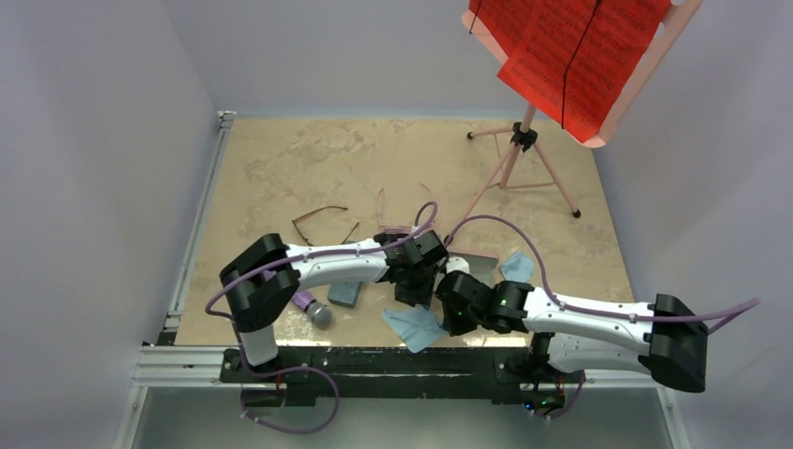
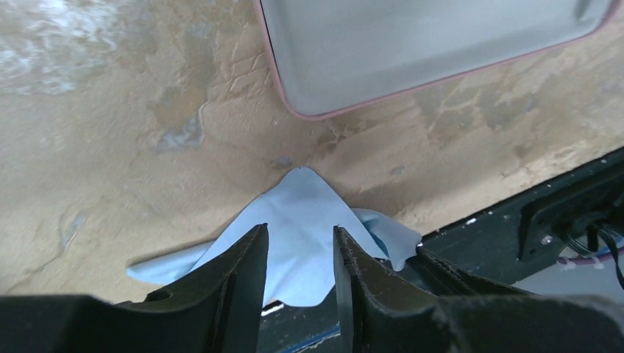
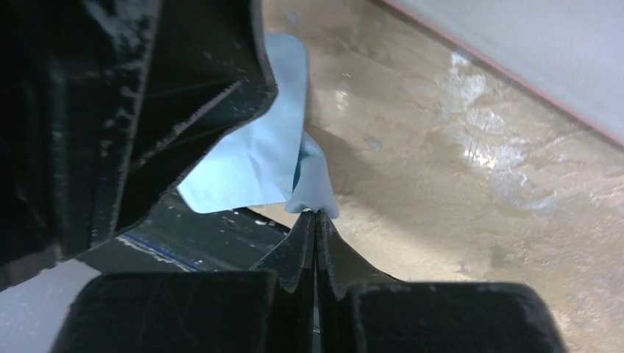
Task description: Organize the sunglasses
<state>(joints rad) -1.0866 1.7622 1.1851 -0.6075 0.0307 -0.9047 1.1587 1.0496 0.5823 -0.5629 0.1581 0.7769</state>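
The dark brown sunglasses (image 1: pixel 319 221) lie open on the table behind my left arm. The pink-purple sunglasses (image 1: pixel 396 223) lie to their right, partly hidden by the left wrist. My left gripper (image 1: pixel 410 292) (image 2: pixel 300 237) is open, its jaws either side of a light blue cloth (image 2: pixel 309 213) at the table's near edge. My right gripper (image 1: pixel 447 313) (image 3: pixel 316 214) is shut on a corner of that cloth (image 3: pixel 254 158) and holds it up. Neither gripper touches any sunglasses.
An open pink-rimmed case (image 2: pixel 441 73) with a grey inside lies just beyond the cloth. A blue-grey case (image 1: pixel 344 293) and a purple-grey object (image 1: pixel 312 308) lie under the left arm. A second blue cloth (image 1: pixel 516 267) lies to the right. A music stand (image 1: pixel 524 140) stands at the back right.
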